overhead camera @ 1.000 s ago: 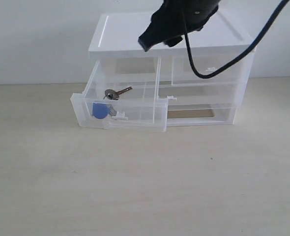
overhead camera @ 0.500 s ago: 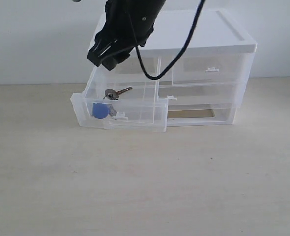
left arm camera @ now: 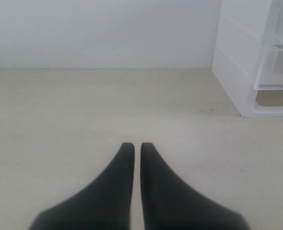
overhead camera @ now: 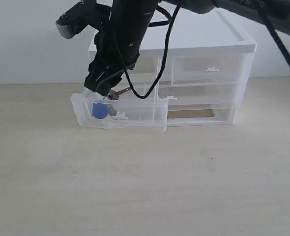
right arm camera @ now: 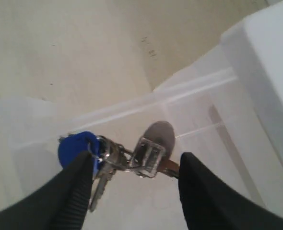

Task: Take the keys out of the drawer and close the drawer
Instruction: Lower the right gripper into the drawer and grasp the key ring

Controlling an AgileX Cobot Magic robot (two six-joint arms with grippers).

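Note:
The clear drawer [overhead camera: 118,114] stands pulled out at the upper left of the white unit [overhead camera: 184,39]. Inside it lie the keys [overhead camera: 116,93], silver, with a blue fob [overhead camera: 100,111] near the drawer front. My right gripper [overhead camera: 101,89] hangs open just over the drawer's left part. In the right wrist view the keys [right arm camera: 132,155] and blue fob [right arm camera: 74,147] lie between its two spread fingers [right arm camera: 199,191], on the drawer [right arm camera: 189,110] floor, untouched as far as I can see. My left gripper [left arm camera: 133,146] is shut and empty over bare table, apart from the unit [left arm camera: 237,57].
The white unit with its twin upper-right drawer [overhead camera: 209,69] and a full-width lower drawer [overhead camera: 204,113] stands at the back against a white wall. The right arm's black cable [overhead camera: 155,64] loops in front of the unit. The pale wooden table [overhead camera: 145,187] stretches toward the front.
The right arm has swung from above the unit's top down and to the left. Its gripper now hangs over the open drawer. The keys and drawer have not moved.

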